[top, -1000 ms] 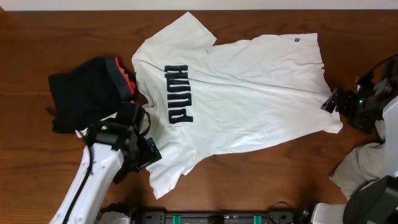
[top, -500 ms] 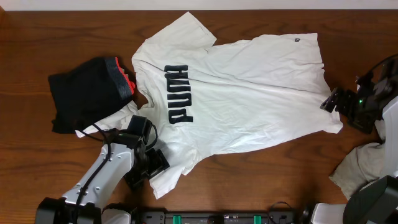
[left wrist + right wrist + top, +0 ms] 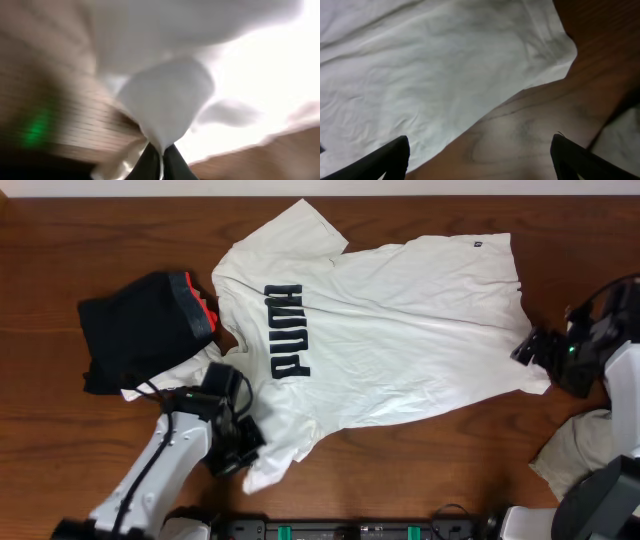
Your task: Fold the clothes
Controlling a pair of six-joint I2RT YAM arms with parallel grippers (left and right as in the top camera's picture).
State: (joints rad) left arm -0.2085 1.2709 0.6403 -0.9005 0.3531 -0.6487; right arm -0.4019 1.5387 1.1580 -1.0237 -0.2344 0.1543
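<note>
A large white T-shirt with black "PUMA" letters lies spread flat across the table, neck to the left. My left gripper is at its near sleeve and shut on a pinch of the white fabric, which bunches up from the closed fingertips. My right gripper hovers open just beyond the shirt's hem corner, fingers wide apart over bare wood, nothing between them. A black garment with a grey-orange band lies crumpled left of the shirt. A pale grey-beige garment sits at the right front.
The wooden table shows between the shirt's lower edge and the front edge. The black garment touches the shirt's collar side. The pale garment's edge lies close to my right gripper.
My left gripper has slid down to the near sleeve's edge and shut on the fabric, lifting it slightly. The right gripper has hardly moved and stays open.
</note>
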